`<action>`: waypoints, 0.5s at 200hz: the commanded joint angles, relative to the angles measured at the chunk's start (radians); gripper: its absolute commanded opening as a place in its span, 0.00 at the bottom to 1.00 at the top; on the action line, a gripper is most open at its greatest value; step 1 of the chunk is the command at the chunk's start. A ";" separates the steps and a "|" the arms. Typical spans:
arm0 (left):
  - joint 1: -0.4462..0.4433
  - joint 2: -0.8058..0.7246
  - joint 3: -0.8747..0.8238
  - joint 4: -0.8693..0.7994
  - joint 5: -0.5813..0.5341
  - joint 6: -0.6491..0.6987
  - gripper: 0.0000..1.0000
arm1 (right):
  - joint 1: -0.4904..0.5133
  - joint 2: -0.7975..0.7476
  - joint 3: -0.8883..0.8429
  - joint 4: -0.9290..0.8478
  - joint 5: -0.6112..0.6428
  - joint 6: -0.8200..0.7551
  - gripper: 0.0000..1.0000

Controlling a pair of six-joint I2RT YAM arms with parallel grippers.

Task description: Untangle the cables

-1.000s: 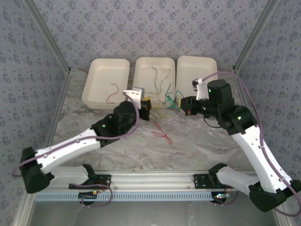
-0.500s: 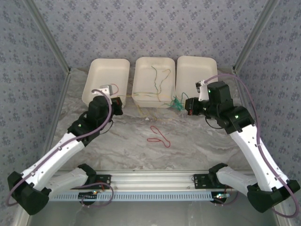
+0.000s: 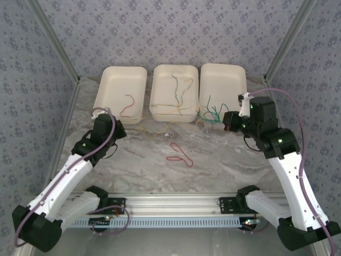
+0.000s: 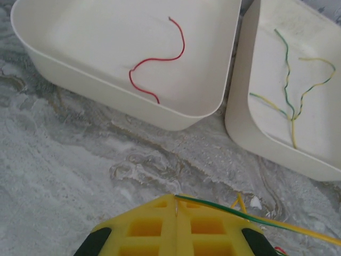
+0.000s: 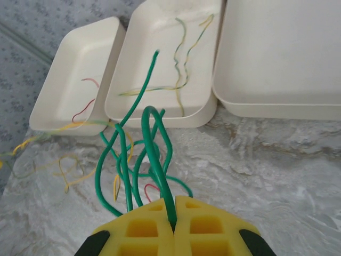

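Observation:
My left gripper [image 4: 176,200] is shut on a thin green-and-yellow cable [image 4: 257,218] that trails off to the right over the marble. In the top view the left gripper [image 3: 116,133] sits below the left tray [image 3: 106,85], which holds one red cable [image 3: 127,105]. My right gripper [image 5: 173,215] is shut on a bundle of green cables [image 5: 151,154]. From the right gripper [image 3: 228,121] the green cables [image 3: 210,113] hang by the right tray [image 3: 224,72]. Yellow-green cables [image 3: 178,90] lie in the middle tray [image 3: 157,73]. A red cable [image 3: 179,153] lies loose on the table.
The three white trays stand side by side along the back wall. Thin yellow strands [image 3: 155,131] lie on the marble in front of the middle tray, also visible as yellow strands [image 5: 66,168] from the right wrist. Patterned walls close in the left, right and back.
The left gripper pulled back from the table's middle to the left, drawing a yellow-green cable out. The right gripper moved right, carrying the green cables, still tangled with a yellow one.

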 commanded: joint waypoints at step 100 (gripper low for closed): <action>0.131 -0.082 -0.045 -0.236 -0.092 -0.072 0.00 | -0.271 -0.056 0.012 -0.085 0.092 -0.004 0.00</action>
